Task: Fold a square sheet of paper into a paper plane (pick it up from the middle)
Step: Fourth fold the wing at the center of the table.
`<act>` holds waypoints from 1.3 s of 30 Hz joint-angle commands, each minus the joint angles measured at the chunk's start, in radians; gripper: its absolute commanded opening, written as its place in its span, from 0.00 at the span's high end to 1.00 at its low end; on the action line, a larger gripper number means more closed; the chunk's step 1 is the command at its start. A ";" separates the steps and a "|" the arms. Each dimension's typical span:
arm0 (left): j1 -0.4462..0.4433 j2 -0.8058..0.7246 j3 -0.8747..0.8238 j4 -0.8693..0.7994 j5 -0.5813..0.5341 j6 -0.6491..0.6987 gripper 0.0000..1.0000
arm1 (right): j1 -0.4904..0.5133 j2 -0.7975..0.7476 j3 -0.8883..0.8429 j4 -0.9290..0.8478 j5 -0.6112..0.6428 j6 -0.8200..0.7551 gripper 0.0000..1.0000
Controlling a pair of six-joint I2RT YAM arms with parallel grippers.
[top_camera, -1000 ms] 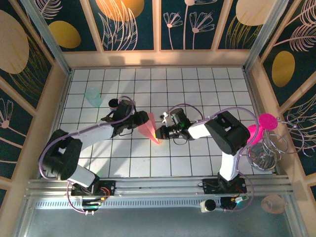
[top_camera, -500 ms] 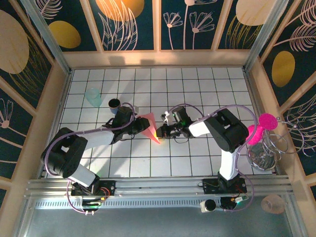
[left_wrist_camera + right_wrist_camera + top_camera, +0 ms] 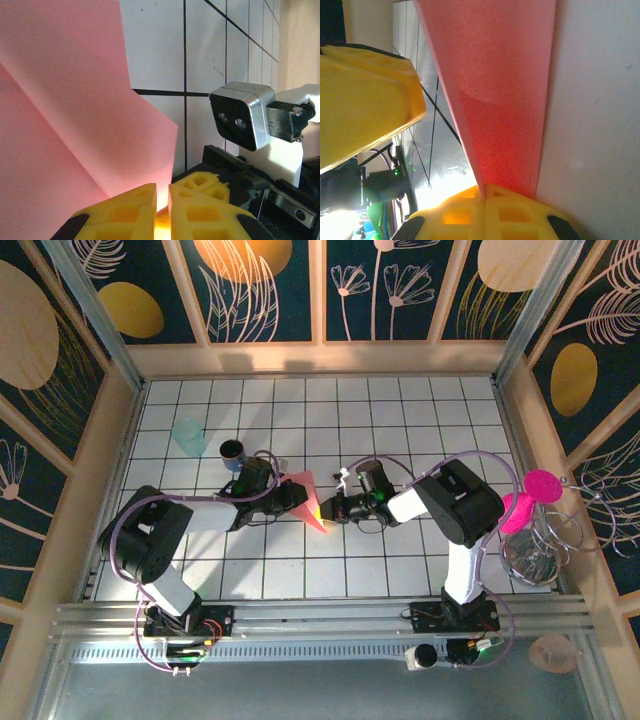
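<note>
The white tiled table is the biggest thing here. Two arms reach over it and meet near its middle. The sheet of paper is between the two hands, up off the table. It is just to the right of the left hand and just to the left of the right hand.

The paper is no longer a flat square. From above it looks like a pink triangle, wide on the side far from the hands' arms and pointed at the near end. In the left wrist view one flap lies over another, with a slanted fold line. So I think some of the first folds are done.

It is not a plane yet. The shape is too wide for a slim dart, and I see no wings. I think more folds are left, and then the middle crease must be pressed flat.

The right hand is shut tight on the pointed end of the paper. The left hand's fingers are almost together. The paper's edge seems to slip into the thin gap between them, so I think it pinches the paper too, but that spot is very bright and hard to read.
</note>
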 commanded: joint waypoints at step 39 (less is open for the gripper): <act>0.003 0.140 0.082 0.054 0.040 0.005 0.89 | -0.022 -0.145 -0.008 -0.227 0.071 -0.015 0.68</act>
